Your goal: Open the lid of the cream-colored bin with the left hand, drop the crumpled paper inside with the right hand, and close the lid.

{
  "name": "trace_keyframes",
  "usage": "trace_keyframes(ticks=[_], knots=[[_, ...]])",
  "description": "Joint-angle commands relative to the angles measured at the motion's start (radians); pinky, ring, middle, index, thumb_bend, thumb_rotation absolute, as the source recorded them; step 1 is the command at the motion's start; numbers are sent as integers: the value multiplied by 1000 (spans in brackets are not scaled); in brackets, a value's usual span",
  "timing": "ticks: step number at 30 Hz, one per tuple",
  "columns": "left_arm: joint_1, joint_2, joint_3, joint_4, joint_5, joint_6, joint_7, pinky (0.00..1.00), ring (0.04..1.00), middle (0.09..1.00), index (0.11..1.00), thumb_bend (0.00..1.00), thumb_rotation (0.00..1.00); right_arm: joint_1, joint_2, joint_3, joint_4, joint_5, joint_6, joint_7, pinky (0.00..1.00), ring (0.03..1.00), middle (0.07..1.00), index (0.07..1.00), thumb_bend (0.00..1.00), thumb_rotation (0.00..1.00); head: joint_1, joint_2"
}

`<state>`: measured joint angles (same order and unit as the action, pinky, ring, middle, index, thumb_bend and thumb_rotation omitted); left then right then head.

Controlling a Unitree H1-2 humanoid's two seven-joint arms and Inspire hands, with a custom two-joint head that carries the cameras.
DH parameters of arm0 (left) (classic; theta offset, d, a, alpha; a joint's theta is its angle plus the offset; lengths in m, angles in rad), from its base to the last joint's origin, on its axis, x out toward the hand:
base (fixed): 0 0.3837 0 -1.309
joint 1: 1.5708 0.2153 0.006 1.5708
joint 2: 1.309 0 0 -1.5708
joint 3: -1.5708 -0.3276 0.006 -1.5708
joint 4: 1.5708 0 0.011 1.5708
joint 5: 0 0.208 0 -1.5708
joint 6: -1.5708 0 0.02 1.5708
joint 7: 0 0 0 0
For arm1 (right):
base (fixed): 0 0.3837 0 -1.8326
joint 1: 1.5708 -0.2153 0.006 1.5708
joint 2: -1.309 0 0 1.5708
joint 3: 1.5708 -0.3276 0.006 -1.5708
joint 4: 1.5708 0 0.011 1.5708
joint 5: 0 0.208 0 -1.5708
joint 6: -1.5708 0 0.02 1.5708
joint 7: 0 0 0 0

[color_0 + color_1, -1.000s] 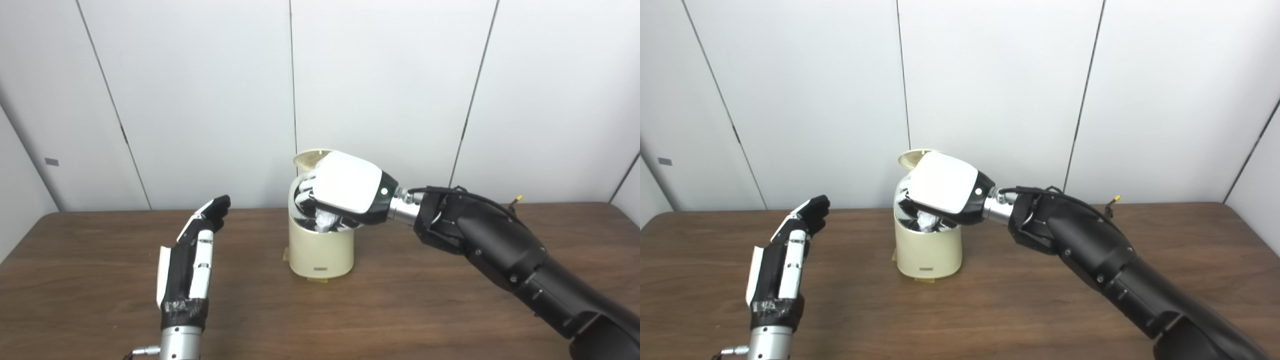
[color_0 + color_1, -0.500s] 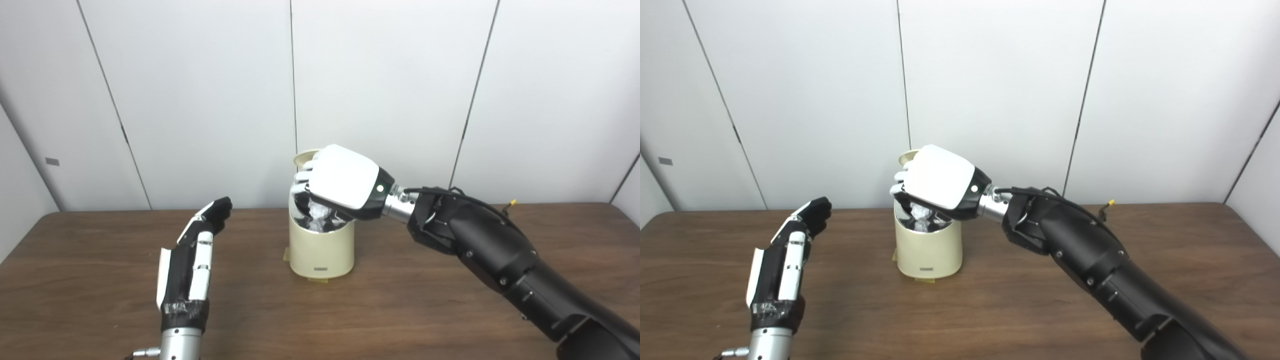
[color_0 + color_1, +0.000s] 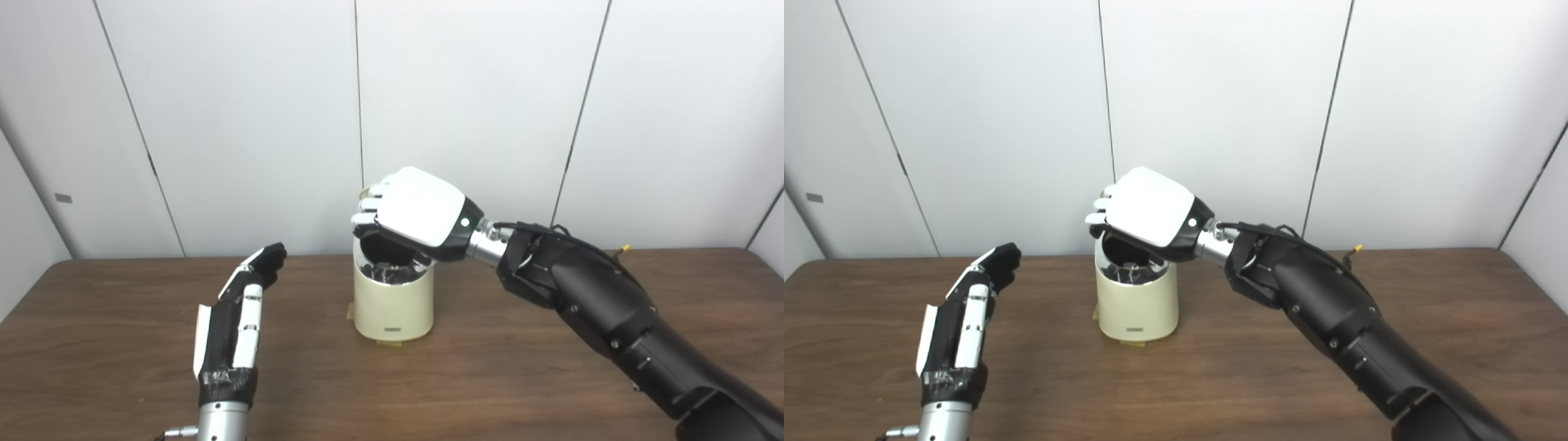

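Note:
The cream-colored bin [image 3: 393,306] stands mid-table with its mouth uncovered. Its raised lid [image 3: 365,195] is almost wholly hidden behind my right hand [image 3: 416,211]. That hand hovers just above the opening, palm down, fingers loosely curled forward, and I see nothing in it. Inside the shiny rim the bin looks dark, the paper out of sight. My left hand [image 3: 236,324] stands upright to the left of the bin, well apart from it, fingers stretched out and empty.
The brown wooden table [image 3: 551,380] runs to a white panelled wall just behind the bin. My right forearm [image 3: 600,306] slants across the table's right side. A small yellowish tab [image 3: 388,343] sticks out under the bin's front.
My right hand has risen out of the bin mouth and shifted slightly left. The paper that was between its fingers now lies down inside the bin. The left hand has stayed still.

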<state>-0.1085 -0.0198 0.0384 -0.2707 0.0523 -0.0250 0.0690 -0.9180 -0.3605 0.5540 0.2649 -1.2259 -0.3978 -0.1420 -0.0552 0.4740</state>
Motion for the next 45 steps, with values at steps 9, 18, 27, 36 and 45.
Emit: trace_keyframes(ticks=[9,18,27,36,45], knots=[[-33,-1,-5,1,1,-51,0,870,852,817,806,160,831,-45,-17,-29,-34,13,14,7,479,636,670,642,1000,122,-3,-1],[-32,3,1,-2,0,-36,1,893,857,820,806,163,834,-5,7,-70,31,68,-60,-286,304,378,442,488,563,157,-7,-1],[-37,17,4,16,-25,-53,-12,862,845,819,806,161,830,154,102,-235,-33,475,-63,-273,163,213,274,469,519,164,-12,-6],[-42,32,3,33,-26,-73,-16,812,815,791,782,151,753,373,137,-315,-148,830,-8,-4,885,928,936,910,368,932,-19,-8],[-53,45,5,22,-13,-69,-20,821,814,790,781,158,825,537,189,-409,-145,917,19,28,971,1000,1000,998,612,1000,-16,-14]])
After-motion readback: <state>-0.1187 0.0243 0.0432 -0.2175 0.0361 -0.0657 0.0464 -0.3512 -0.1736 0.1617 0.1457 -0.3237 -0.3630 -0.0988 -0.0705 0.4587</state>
